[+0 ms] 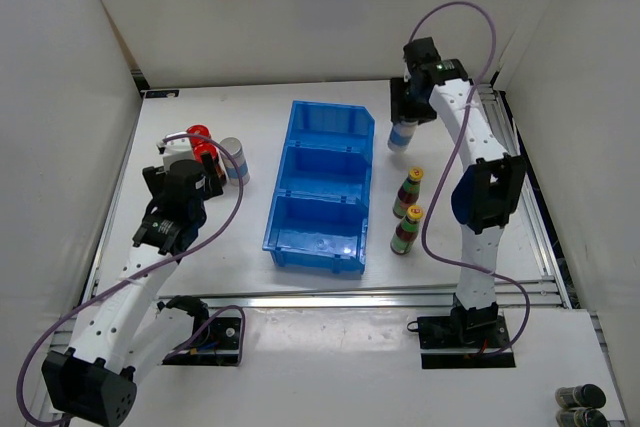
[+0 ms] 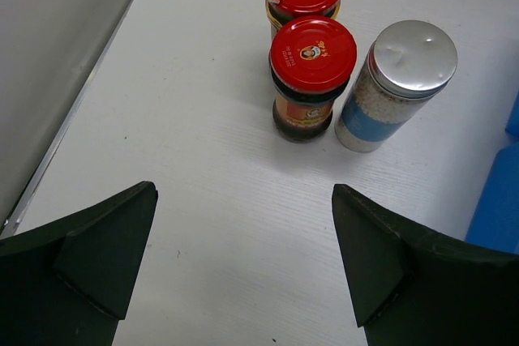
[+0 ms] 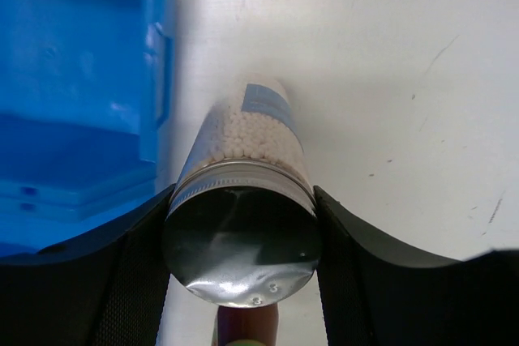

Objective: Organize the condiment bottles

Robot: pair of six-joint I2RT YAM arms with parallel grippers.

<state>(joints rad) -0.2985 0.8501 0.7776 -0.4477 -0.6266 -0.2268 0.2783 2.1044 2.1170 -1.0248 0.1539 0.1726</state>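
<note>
Right gripper point(image 3: 240, 237) pinches an upright silver-capped bottle point(image 3: 259, 131) just right of the bin's point(image 1: 318, 259) far end; left gripper point(image 2: 243, 192), spread, faces a red-capped bottle point(image 2: 312, 79).

No legible text on condiment bottles point(image 2: 313, 79)

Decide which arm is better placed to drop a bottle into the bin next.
Right: right gripper is shut on a silver-capped bottle beside the bin; left gripper is open and empty.
</note>
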